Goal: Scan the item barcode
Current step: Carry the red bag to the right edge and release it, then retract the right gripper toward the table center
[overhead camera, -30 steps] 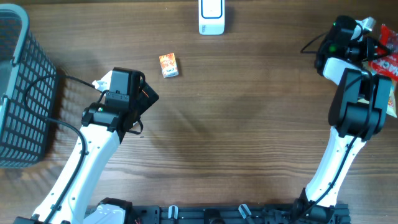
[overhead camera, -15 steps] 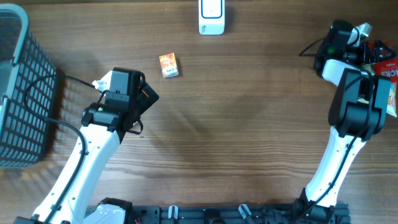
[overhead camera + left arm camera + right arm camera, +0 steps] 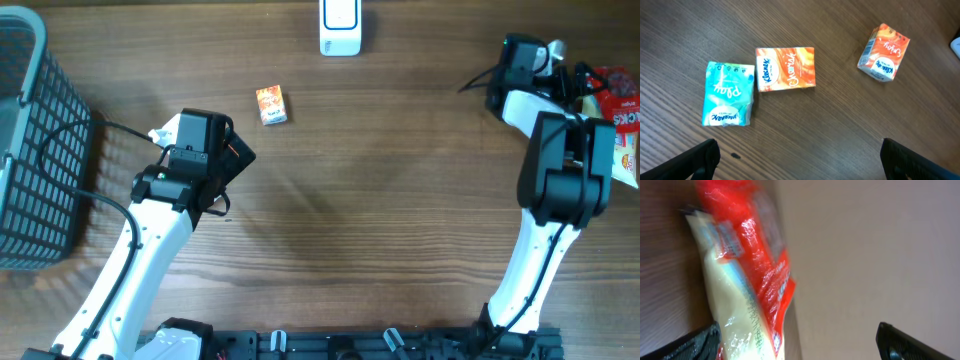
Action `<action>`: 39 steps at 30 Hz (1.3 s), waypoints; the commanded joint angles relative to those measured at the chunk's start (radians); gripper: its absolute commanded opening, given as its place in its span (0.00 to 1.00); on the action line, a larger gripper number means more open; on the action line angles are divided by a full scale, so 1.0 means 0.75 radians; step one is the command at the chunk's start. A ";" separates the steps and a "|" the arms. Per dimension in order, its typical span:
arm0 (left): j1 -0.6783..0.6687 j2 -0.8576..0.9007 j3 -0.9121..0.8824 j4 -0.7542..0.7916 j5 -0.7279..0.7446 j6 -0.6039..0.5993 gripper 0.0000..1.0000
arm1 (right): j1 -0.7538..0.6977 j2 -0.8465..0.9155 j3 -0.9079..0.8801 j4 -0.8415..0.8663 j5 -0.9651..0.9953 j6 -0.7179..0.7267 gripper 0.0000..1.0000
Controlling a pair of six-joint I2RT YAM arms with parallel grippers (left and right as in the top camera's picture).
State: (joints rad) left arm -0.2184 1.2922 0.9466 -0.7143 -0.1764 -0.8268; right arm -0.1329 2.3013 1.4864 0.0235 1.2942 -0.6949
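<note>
The white barcode scanner (image 3: 340, 26) stands at the table's far edge. A small orange box (image 3: 271, 104) lies in front of it, and also shows in the left wrist view (image 3: 883, 52). Below my left gripper (image 3: 800, 165), which is open and empty, lie a teal packet (image 3: 729, 93) and an orange tissue packet (image 3: 785, 69). In the overhead view the left gripper (image 3: 205, 150) hides both. My right gripper (image 3: 572, 82) is open and empty at the far right, facing a red packet (image 3: 755, 240) lying on a cream packet (image 3: 735, 310).
A dark mesh basket (image 3: 30, 140) stands at the left edge. The red and cream packets (image 3: 620, 110) lie at the table's right edge. A black cable (image 3: 478, 80) trails left of the right wrist.
The right gripper has opened wide and drawn back to the left, away from the red packet, which now lies at the table's edge. The left arm has not moved.
</note>
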 commanded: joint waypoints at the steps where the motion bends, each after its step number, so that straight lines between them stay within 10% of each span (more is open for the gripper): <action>1: 0.007 0.005 -0.006 -0.002 -0.031 0.016 1.00 | 0.049 -0.268 0.005 -0.424 -0.464 0.458 1.00; 6: 0.007 0.005 -0.006 -0.002 -0.031 0.016 1.00 | 0.038 -0.543 0.005 -0.814 -1.663 0.468 1.00; 19: 0.007 0.005 -0.006 -0.002 -0.031 0.016 1.00 | 0.065 -0.640 -0.054 -1.049 -2.213 1.385 1.00; 39: 0.007 0.005 -0.006 -0.002 -0.031 0.016 1.00 | 0.285 -0.681 -0.141 -1.304 -2.355 1.529 0.93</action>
State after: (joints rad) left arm -0.2184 1.2922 0.9466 -0.7174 -0.1791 -0.8268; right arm 0.0601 1.8206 1.3869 -0.9337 -0.4423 0.4454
